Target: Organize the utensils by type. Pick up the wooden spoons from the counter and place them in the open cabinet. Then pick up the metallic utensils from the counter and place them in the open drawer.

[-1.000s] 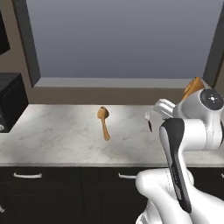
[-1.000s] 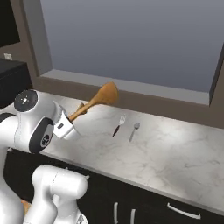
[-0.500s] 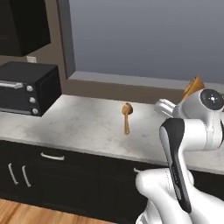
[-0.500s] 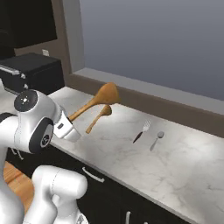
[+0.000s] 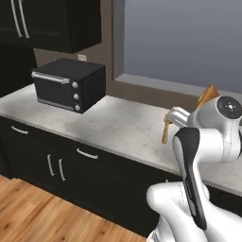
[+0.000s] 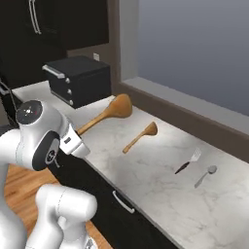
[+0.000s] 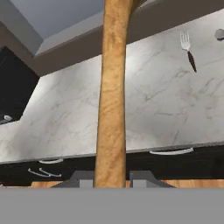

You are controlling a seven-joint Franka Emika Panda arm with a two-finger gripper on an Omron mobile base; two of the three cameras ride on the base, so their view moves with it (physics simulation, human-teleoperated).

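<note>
My gripper [image 7: 111,179] is shut on the handle of one wooden spoon [image 6: 113,110], which it holds above the counter [image 6: 160,194] with the round bowl up and away from me [image 5: 208,93]. The handle [image 7: 111,96] runs up the middle of the hand view. The other wooden spoon [image 6: 141,136] lies on the white marble, partly behind my arm in the left base view [image 5: 165,133]. To its right lie the small fork [image 6: 187,162] [image 7: 188,48] and the silver spoon [image 6: 206,175]. The open cabinet and open drawer are out of view.
A black toaster oven [image 5: 70,84] stands on the counter's left part. Black upper cabinets [image 5: 52,21] with shut doors hang above it. A window ledge [image 6: 194,109] runs behind the counter. Black cabinet fronts with silver handles [image 5: 87,153] sit below, over wood floor [image 5: 42,215].
The base has driven and both base views shifted: the toaster oven and upper cabinets have come into view on the left. The wooden spoon stays in my grip.
</note>
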